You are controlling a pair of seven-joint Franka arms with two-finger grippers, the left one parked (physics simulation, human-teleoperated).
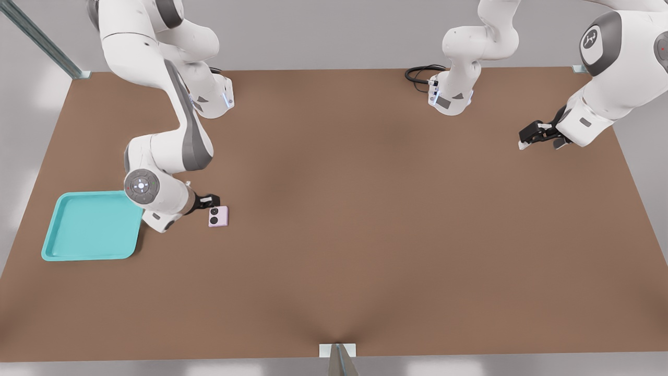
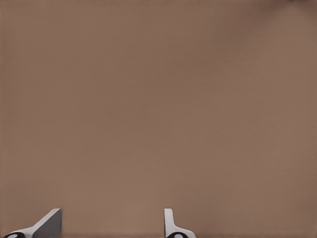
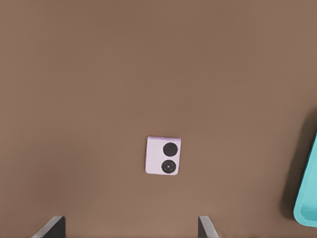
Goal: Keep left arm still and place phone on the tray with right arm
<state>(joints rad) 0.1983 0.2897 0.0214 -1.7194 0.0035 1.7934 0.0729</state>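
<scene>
Phone (image 1: pixel 218 216) flat on brown tabletop (image 1: pixel 365 219), lens side up, outside tray (image 1: pixel 78 230). Squarish outline; two black lenses aligned along the near-far axis in the front view. Tray nearby toward the front view's left, separated from phone by bare surface. Hand (image 1: pixel 209 200) of right arm (image 1: pixel 172 151) poised just beyond phone's far edge, fingers (image 3: pixel 52 227) spread apart, gripping nothing. Open tabletop on phone's other sides.

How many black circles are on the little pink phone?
2. Both sit on the phone, one lens beside the other lens, near one edge. The phone lies on the table by the tray, under the open gripper.
</scene>
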